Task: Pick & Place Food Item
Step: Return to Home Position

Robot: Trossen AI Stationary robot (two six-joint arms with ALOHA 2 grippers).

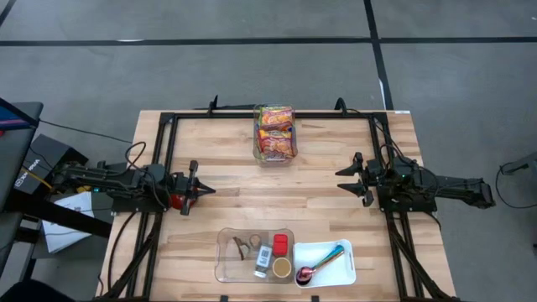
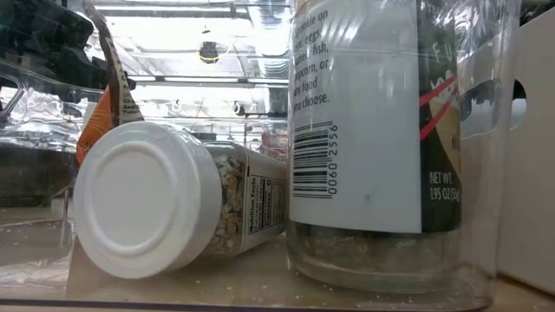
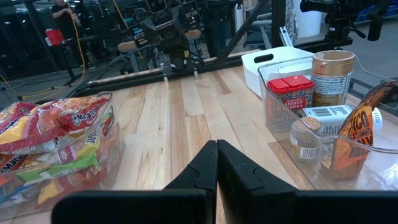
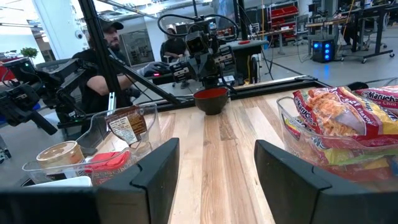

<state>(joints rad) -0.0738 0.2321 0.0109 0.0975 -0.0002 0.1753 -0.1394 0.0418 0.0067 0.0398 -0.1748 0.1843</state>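
Both arms hang empty mid-frame in the overhead shot. The left gripper [image 1: 204,190] is pinched closed on nothing and the right gripper [image 1: 346,180] is partly open. The crinkly orange seasoning pack [image 3: 353,142] sits inside the clear plastic bin [image 1: 228,267] at lower centre. Risk imo: the small red bowl [image 1: 176,200] sits right by the left wrist, so a low, sloppy retract could clip it.

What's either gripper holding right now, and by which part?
Nothing: left gripper is shut with nothing between its fingers; right gripper is open and empty.
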